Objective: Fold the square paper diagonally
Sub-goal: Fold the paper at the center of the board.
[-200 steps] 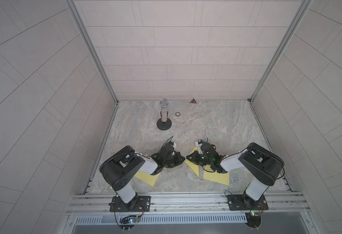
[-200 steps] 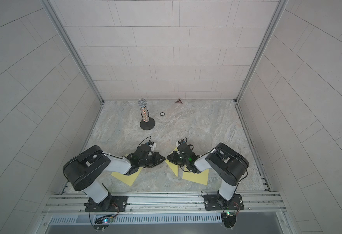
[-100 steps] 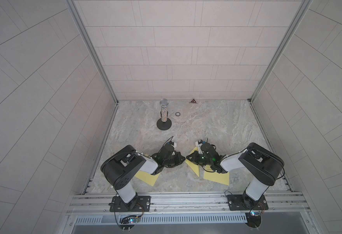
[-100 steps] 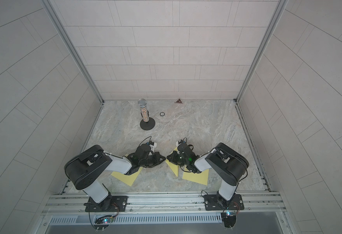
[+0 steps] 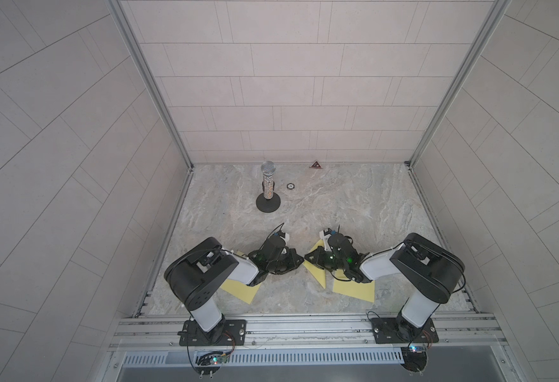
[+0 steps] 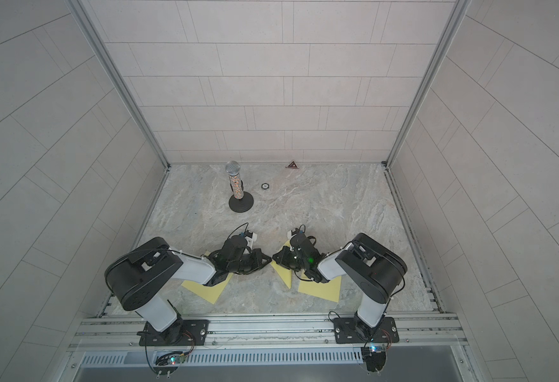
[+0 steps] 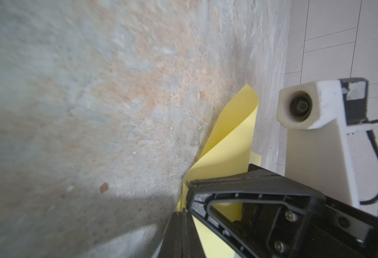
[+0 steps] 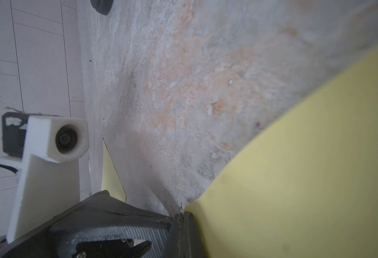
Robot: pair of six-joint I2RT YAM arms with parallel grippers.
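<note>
**A:** What is the work surface like?

**B:** A matte stone-look tabletop, grey with veins and rusty blotches. Pale rectangular tiles wall it in on three sides.

**A:** And the paper?

**B:** The thin yellow paper sheet sits near the front, just right of centre. One corner is raised off the stone. From the right wrist the paper bows in a smooth, soft curve. From the left wrist the paper shows a rolled-over lobe.

**A:** Who has it?

**B:** The right gripper is clenched on that raised corner. The tip of the paper runs in between its black fingers. The left gripper is pressed closed too, tip to tip with the right one at the paper's edge. Whether it pinches any paper, I cannot tell.

**A:** Anything else?

**B:** A flat yellow patch lies under the right forearm; whether it is the same sheet or another is unclear. A second flat yellow sheet lies near left, beneath the left arm. Far left stands a microphone with a silver mesh ball and a glittery cylindrical handle, on a round black base. Just to its right is a small dark ring. A little triangular marker sits against the far wall.
</note>
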